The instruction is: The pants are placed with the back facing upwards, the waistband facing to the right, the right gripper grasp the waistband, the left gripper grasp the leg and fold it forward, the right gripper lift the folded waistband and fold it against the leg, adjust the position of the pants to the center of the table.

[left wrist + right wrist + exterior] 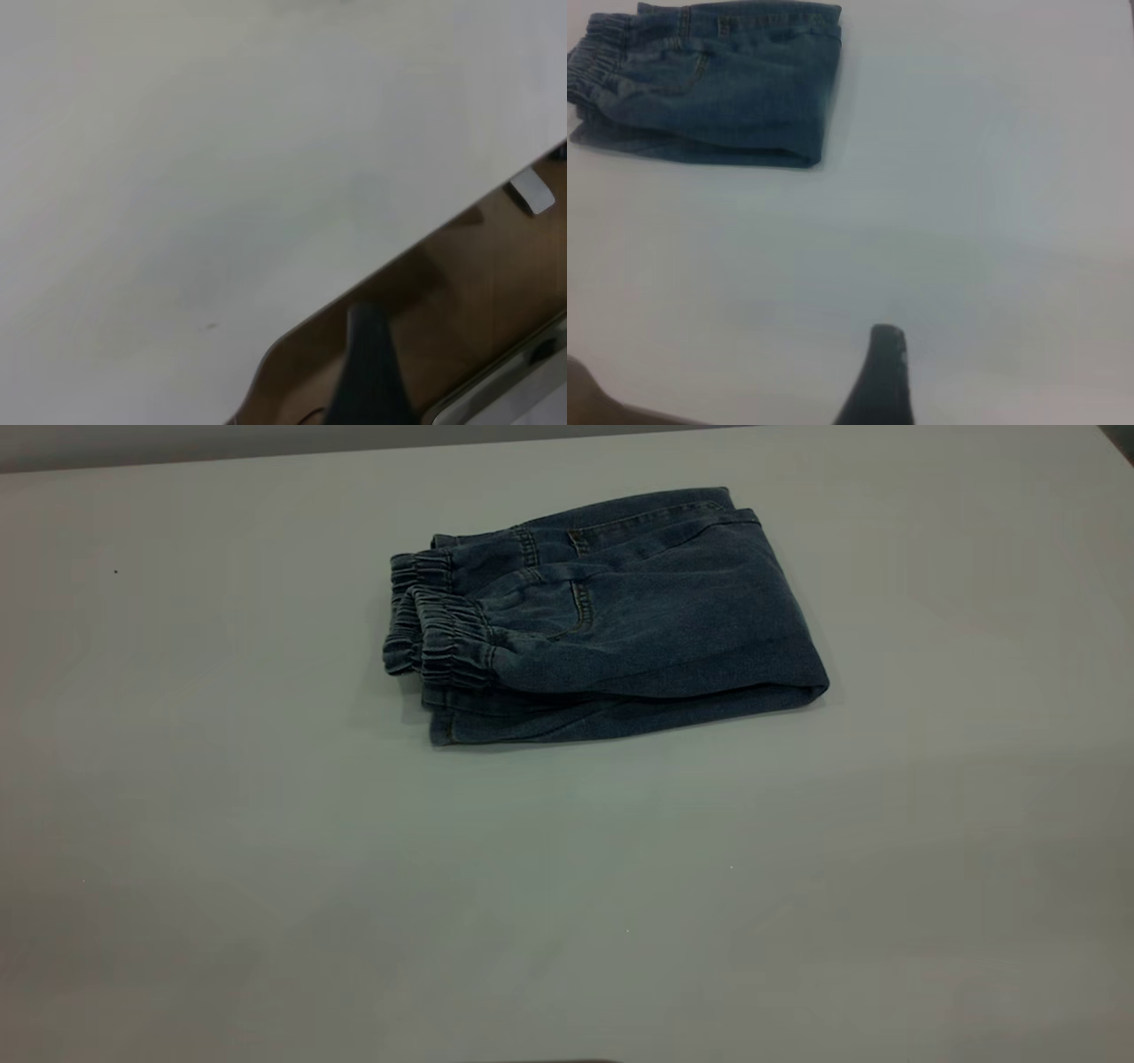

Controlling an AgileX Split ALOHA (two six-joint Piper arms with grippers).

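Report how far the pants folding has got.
Done: the pants lie folded in a compact stack, waistband over the leg end, on the table. In hand: nothing; neither gripper touches them. Left: perhaps centering, since the stack sits toward the table's far side in the exterior view.

left gripper: one dark fingertip shows in its wrist view; held off the surface, touching nothing | right gripper: one dark fingertip shows likewise; holding nothing | neither arm appears in the exterior view
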